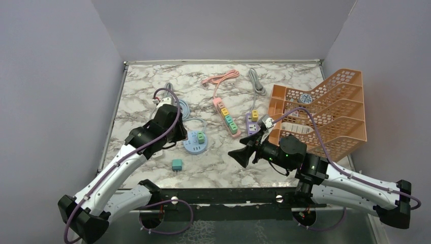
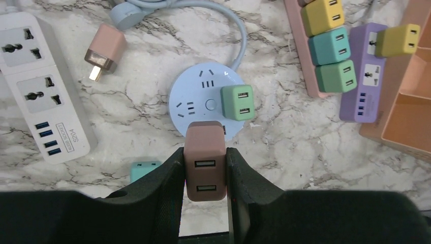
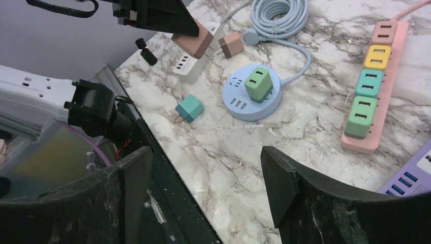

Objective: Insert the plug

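Left gripper (image 2: 205, 158) clamped on one brown plug (image 2: 204, 152), lower centre, over the rim of one round blue hub (image 2: 193, 91) bearing one green adapter (image 2: 238, 102), right gripper (image 3: 204, 157) jaws wide, empty, pink strip (image 3: 395, 71) with four adapters (image 3: 359, 116).

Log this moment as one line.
left gripper: shut on brown plug, near round blue socket | right gripper: open, empty | green plug: seated in round blue socket | brown plug: not yet inserted

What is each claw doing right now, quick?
Left claw: closed on the pink charger.
Right claw: open, holding nothing.
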